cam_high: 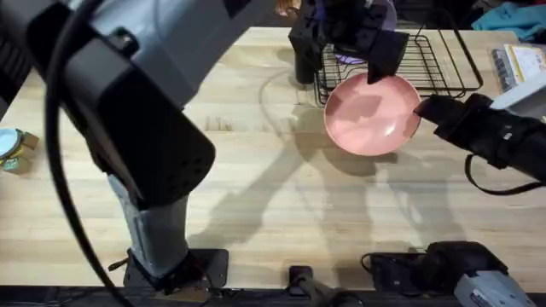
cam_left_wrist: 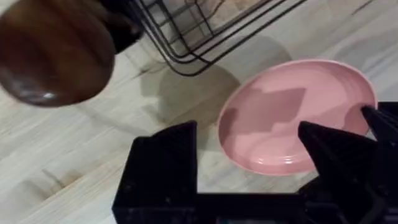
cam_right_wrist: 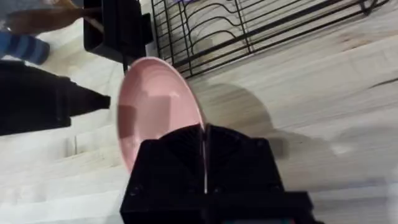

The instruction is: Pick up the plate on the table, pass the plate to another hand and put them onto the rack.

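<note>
The salmon-pink plate (cam_high: 373, 115) hangs tilted just above the table (cam_high: 256, 188), in front of the black wire rack (cam_high: 426, 60). My right gripper (cam_high: 421, 109) comes in from the right and is shut on the plate's right rim; in the right wrist view the plate (cam_right_wrist: 155, 112) stands edge-on in that gripper (cam_right_wrist: 204, 130). My left gripper (cam_high: 348, 66) hovers open over the plate's far rim. In the left wrist view the plate (cam_left_wrist: 292, 118) lies between and beyond the spread fingers (cam_left_wrist: 168, 155), with the right gripper's pointed finger at its edge.
A black utensil holder (cam_high: 304, 64) stands left of the rack, and a purple plate (cam_high: 345, 60) shows in the rack. A brown rounded object (cam_left_wrist: 50, 53) looms close in the left wrist view. A small can (cam_high: 10, 149) sits at the table's left edge.
</note>
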